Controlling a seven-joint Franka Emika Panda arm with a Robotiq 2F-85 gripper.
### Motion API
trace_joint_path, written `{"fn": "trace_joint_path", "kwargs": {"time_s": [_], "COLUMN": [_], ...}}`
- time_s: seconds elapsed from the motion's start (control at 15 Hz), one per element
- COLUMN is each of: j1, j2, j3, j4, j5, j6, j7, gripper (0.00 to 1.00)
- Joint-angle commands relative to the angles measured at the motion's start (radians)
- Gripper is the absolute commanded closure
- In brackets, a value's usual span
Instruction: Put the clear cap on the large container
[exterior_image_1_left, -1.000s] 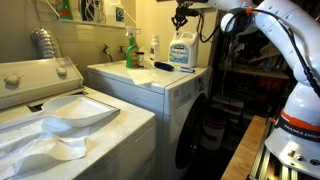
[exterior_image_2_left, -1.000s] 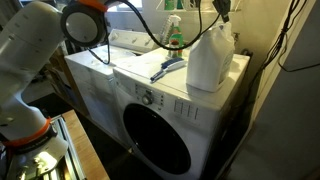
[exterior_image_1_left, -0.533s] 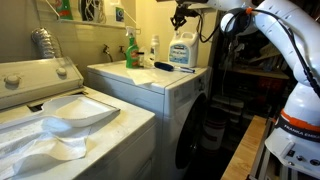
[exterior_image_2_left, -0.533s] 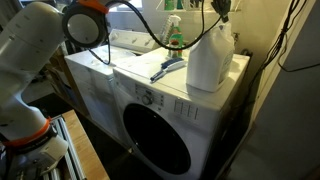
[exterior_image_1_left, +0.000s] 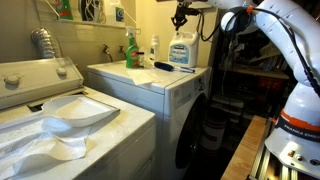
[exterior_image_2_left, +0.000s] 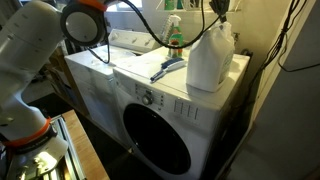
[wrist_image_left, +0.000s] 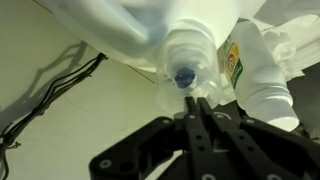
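Note:
The large container (exterior_image_1_left: 182, 51) is a whitish jug with a blue label. It stands on the front-load washer's top and shows in both exterior views (exterior_image_2_left: 209, 60). My gripper (exterior_image_1_left: 181, 19) hangs just above its neck (exterior_image_2_left: 221, 13). In the wrist view the gripper (wrist_image_left: 195, 103) has its fingers pinched together on the wall of the clear cap (wrist_image_left: 172, 93). The cap sits right over the jug's open neck with its blue spout (wrist_image_left: 185, 74). I cannot tell whether the cap rests on the neck.
A green spray bottle (exterior_image_1_left: 131, 50) and a small slim white bottle (exterior_image_1_left: 154, 48) stand behind the jug near the wall. A blue brush (exterior_image_2_left: 167, 68) lies on the washer top (exterior_image_1_left: 150, 80). A top-load washer (exterior_image_1_left: 60, 110) stands alongside.

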Motion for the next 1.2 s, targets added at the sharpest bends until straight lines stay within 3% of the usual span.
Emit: {"fn": "trace_joint_path", "kwargs": {"time_s": [0.0, 1.13], "j1": [-0.007, 0.012], "j2": [0.006, 0.023], "j3": [0.008, 0.022], "j4": [-0.032, -0.047], "j5": [0.012, 0.021], "j6": [-0.066, -0.093], "j7": [-0.001, 0.001], "gripper": [0.90, 0.91]}}
